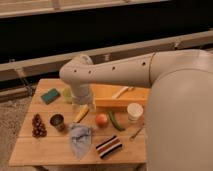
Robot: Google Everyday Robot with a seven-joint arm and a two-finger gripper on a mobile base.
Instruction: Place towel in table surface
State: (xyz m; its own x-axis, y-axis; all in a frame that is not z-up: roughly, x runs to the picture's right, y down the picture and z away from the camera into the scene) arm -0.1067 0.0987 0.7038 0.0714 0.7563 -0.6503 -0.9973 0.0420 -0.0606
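Observation:
A crumpled light blue towel [80, 139] lies on the wooden table [35, 150], near its front edge at the middle. My arm reaches in from the right and bends down at the wrist over the back of the table. My gripper [80, 107] hangs behind the towel, well above the table, over a yellow item [82, 115]. It is apart from the towel.
A teal sponge [50, 95], dark grapes [38, 126] and a metal cup [57, 121] are on the left. An orange [102, 119], a green vegetable [116, 121], a white cup [134, 111], a striped block [108, 146] and a yellow board [122, 97] are on the right.

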